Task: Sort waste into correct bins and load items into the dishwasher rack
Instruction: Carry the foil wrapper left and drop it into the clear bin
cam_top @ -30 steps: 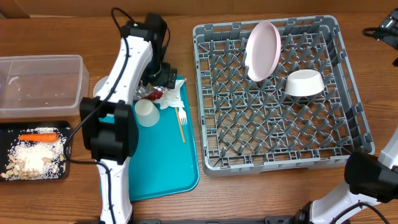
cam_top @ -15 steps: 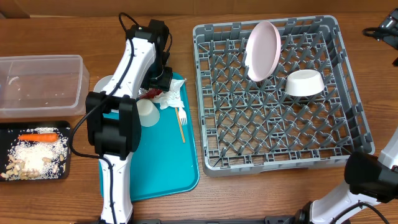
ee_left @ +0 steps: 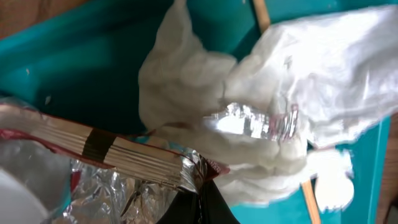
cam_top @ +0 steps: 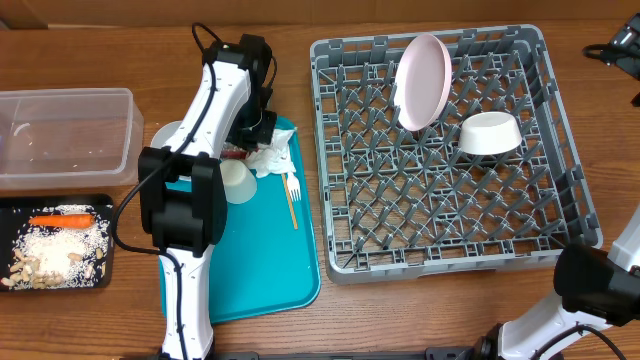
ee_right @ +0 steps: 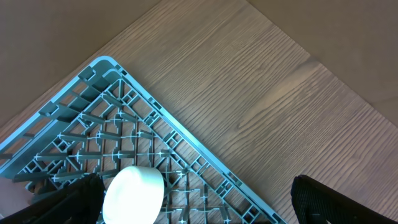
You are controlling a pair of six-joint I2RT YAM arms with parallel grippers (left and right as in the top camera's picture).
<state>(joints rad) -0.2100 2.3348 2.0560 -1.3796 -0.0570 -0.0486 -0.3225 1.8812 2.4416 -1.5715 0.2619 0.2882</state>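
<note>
At the top end of the teal tray (cam_top: pixel 255 260): crumpled napkin (ee_left: pixel 205 124) lying against a silver-and-red foil wrapper (ee_left: pixel 124 155), the two touching. Left gripper (cam_top: pixel 255 135) is down on that spot, jaws fully closed. Wrist view puts its black fingertips (ee_left: pixel 202 208) right where the wrapper's corner meets the napkin. Cannot tell which of the two is pinched, or whether both.

Cup (cam_top: pixel 236 181) just beside the wrapper, fork (cam_top: pixel 292 192) just beside the napkin. Clear tub (cam_top: pixel 65 135) and black tray (cam_top: pixel 55 245) of scraps well apart, to the left. Rack (cam_top: pixel 450 230) on the right holds plate (cam_top: pixel 421 80) and bowl (cam_top: pixel 489 133).

Right gripper (ee_right: pixel 196 202) wide open, empty, over a rack corner near the bowl.

Risks, my judgement:
- A pinch at the seam may lift both pieces into one bin.
- A thin hold may slip midway.
- Trailing napkin may drag the fork or tip the cup.
</note>
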